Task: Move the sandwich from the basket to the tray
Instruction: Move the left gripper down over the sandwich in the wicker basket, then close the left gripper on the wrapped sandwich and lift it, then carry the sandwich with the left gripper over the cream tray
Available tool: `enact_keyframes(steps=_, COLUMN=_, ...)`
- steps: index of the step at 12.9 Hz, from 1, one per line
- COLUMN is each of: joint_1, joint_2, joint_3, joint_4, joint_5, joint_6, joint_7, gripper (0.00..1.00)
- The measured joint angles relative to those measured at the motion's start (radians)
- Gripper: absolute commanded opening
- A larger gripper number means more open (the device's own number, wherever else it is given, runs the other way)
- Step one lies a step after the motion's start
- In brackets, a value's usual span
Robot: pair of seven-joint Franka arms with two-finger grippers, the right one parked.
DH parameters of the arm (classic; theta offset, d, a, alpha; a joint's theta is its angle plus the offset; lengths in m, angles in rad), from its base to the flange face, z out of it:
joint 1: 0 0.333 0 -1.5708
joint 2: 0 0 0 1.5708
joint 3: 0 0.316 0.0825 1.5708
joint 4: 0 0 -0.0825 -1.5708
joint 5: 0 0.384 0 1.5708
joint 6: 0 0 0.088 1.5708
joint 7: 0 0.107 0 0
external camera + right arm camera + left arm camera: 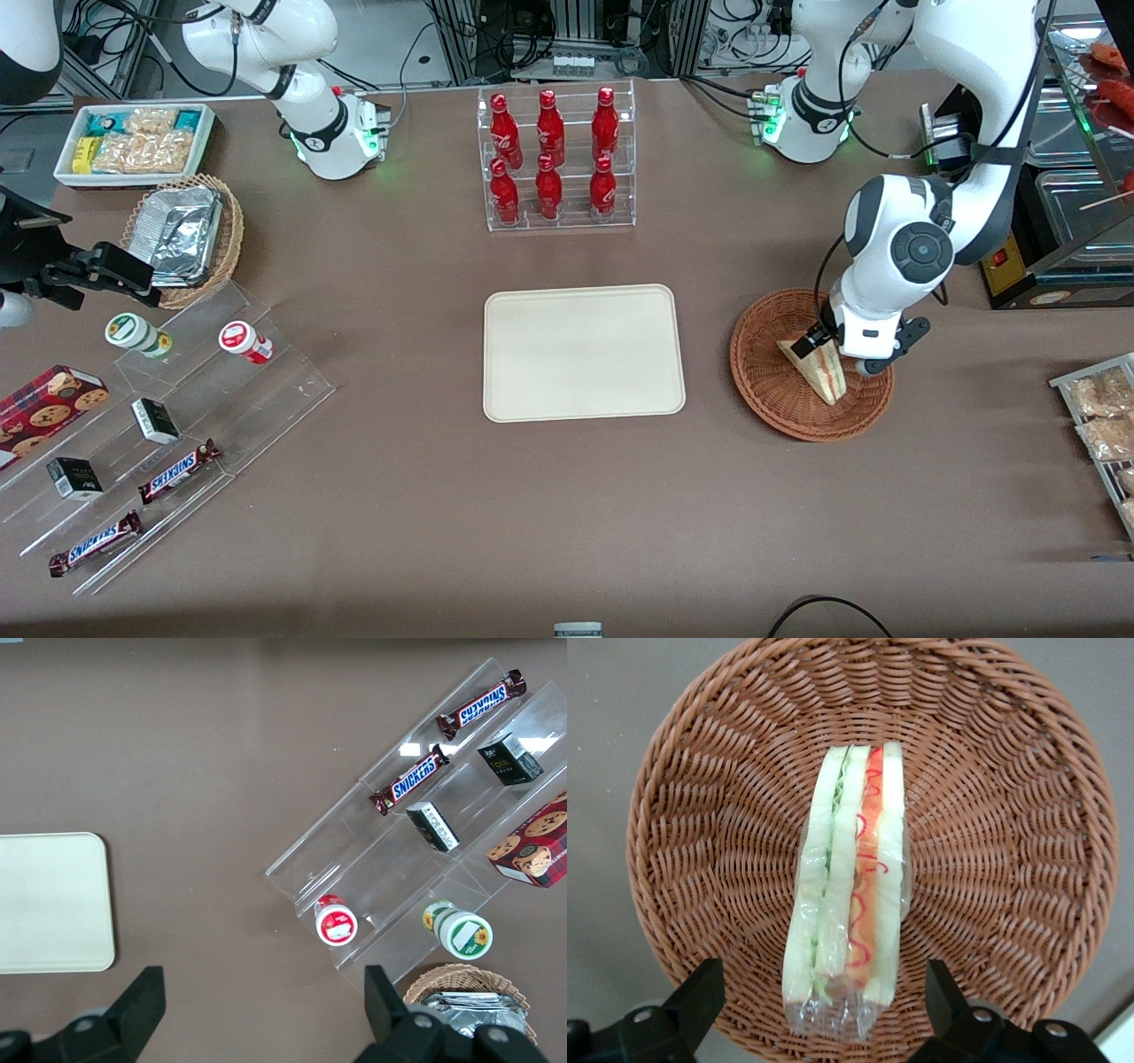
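Observation:
The sandwich point(824, 368) point(849, 895), a wrapped wedge of pale bread with red, orange and green layers, lies in the round reddish-brown wicker basket point(764, 390) point(1010, 815). My gripper point(852, 354) point(822, 997) hangs low over the basket and is open. One black finger point(700, 992) stands on each side of the sandwich's wide end, and neither touches it. The cream-beige tray point(585, 352) point(53, 904) lies flat beside the basket, toward the parked arm's end, with nothing on it.
A clear rack of red bottles point(558, 159) stands farther from the front camera than the tray. A stepped acrylic shelf with snacks point(177, 399), a tan basket of foil containers point(186, 235) and a white snack bin point(133, 142) sit at the parked arm's end.

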Motion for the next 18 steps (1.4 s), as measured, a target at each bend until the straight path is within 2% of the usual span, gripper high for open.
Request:
enact_keyframes(steps=1, joint_1=0.0, joint_2=0.011, joint_3=0.001, joint_4=0.0, joint_5=0.0, joint_6=0.008, joint_7=-0.002, gripper=0.93)
enact_keyframes(steps=2, joint_1=0.001, joint_2=0.02, joint_3=0.002, joint_4=0.0, joint_5=0.0, joint_6=0.022, joint_7=-0.003, gripper=0.63)
enact_keyframes(steps=3, joint_1=0.002, joint_2=0.028, joint_3=0.003, joint_4=0.0, joint_5=0.0, joint_6=0.029, joint_7=-0.008, gripper=0.21)
enact_keyframes(steps=4, joint_1=0.002, joint_2=0.035, joint_3=0.003, joint_4=0.0, joint_5=-0.002, joint_6=0.032, joint_7=-0.029, gripper=0.08)
enact_keyframes(steps=11, joint_1=-0.002, joint_2=0.035, joint_3=0.001, joint_4=0.027, joint_5=-0.001, joint_6=0.011, joint_7=-0.092, gripper=0.04)
enact_keyframes(steps=16, joint_1=-0.069, joint_2=-0.019, joint_3=-0.013, joint_4=0.186, joint_5=0.001, joint_6=-0.349, joint_7=0.062, gripper=0.04)
enact_keyframes(steps=18, joint_1=-0.144, joint_2=-0.021, joint_3=-0.023, joint_4=0.213, joint_5=0.001, joint_6=-0.377, joint_7=0.072, gripper=0.06)
